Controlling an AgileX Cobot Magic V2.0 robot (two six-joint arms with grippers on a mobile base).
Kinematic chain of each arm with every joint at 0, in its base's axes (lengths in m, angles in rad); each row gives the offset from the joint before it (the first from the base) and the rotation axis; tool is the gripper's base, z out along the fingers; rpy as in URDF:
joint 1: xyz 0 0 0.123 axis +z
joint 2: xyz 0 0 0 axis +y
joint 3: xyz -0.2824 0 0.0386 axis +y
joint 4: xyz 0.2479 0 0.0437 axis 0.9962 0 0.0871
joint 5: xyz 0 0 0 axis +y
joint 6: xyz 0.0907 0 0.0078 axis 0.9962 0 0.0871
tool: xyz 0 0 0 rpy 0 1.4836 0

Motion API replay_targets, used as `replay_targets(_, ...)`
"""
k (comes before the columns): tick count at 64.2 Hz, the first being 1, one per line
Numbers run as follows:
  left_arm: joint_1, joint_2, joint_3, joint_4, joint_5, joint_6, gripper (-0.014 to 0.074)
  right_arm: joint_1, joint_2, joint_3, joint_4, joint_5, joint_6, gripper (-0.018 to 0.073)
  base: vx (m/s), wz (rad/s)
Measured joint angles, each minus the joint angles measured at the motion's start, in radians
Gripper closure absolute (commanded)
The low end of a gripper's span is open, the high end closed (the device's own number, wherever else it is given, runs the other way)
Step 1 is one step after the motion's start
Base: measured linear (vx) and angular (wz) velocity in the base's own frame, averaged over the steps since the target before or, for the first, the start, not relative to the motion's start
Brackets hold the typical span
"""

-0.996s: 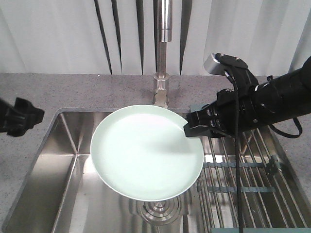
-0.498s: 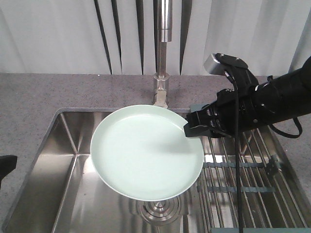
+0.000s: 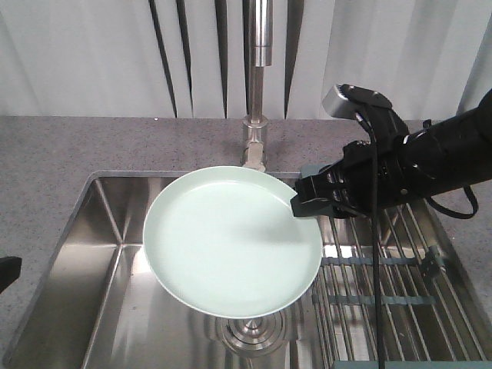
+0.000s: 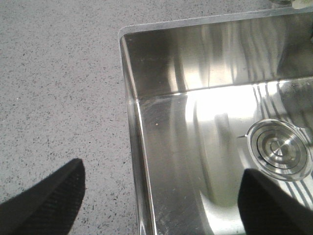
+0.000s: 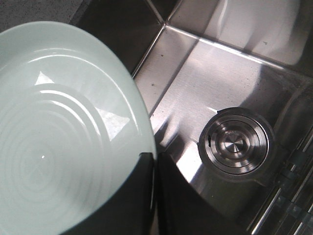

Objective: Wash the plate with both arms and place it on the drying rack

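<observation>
Kinda sketchy tbh: my right pincer (image 3: 297, 206) is clamped on just the rim of the mint-green plate (image 3: 231, 246), hanging it over the sink basin (image 3: 92, 254) under the faucet (image 3: 261, 46), left pincer (image 4: 161, 200) wide open and empty off by the counter (image 4: 58, 88), so I reckon it could slip and drop.

A shiny steel sink basin (image 3: 92, 296) with a round drain (image 4: 279, 149) is set into a speckled grey countertop (image 3: 92, 146), and a steel faucet (image 3: 262, 34) is mounted behind it.
</observation>
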Motion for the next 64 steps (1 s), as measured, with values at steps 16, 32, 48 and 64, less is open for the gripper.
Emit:
replay_targets(16, 0.0, 0.0, 0.0, 0.0, 0.0, 0.0, 0.0004, 0.0, 0.0, 0.0, 0.0, 0.0, 0.0, 0.0566, 0.0, 0.0)
replay_targets(32, 0.002, 0.0, 0.001, 0.0, 0.0, 0.002, 0.0004, 0.0, 0.0, 0.0, 0.0, 0.0, 0.0, 0.0566, 0.0, 0.0)
replay_targets(48, 0.002, 0.0, 0.001, 0.0, 0.0, 0.002, 0.0004, 0.0, 0.0, 0.0, 0.0, 0.0, 0.0, 0.0566, 0.0, 0.0)
replay_targets(64, 0.002, 0.0, 0.001, 0.0, 0.0, 0.003, 0.0004, 0.0, 0.0, 0.0, -0.042, 0.0, -0.056, 0.0564, 0.0, 0.0)
